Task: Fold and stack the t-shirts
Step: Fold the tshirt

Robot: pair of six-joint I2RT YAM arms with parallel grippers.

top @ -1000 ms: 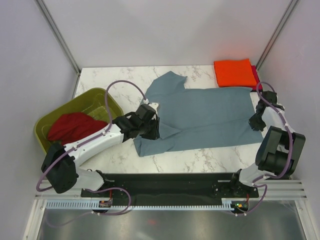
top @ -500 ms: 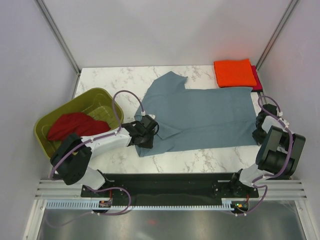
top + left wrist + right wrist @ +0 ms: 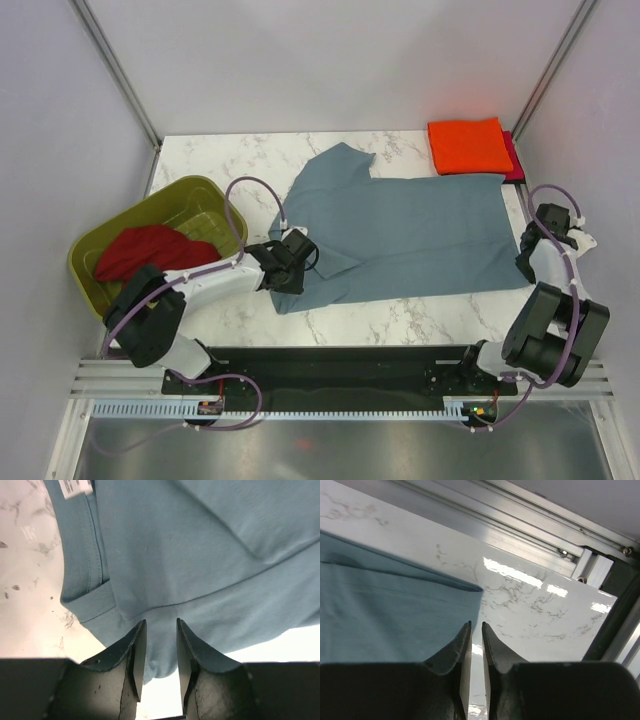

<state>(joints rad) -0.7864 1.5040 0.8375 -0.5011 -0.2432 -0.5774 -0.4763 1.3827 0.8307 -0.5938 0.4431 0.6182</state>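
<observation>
Seen from above, the slate blue-grey shirt (image 3: 410, 235) lies flat mid-table (image 3: 230, 160), its long axis left to right, collar to the left. Only the wrist views show the fingers up close. The left tool (image 3: 156, 630) is slightly apart over the cloth, and I cannot tell whether it grips. The right tool (image 3: 476, 630) is nearly together beside the hem corner.
</observation>
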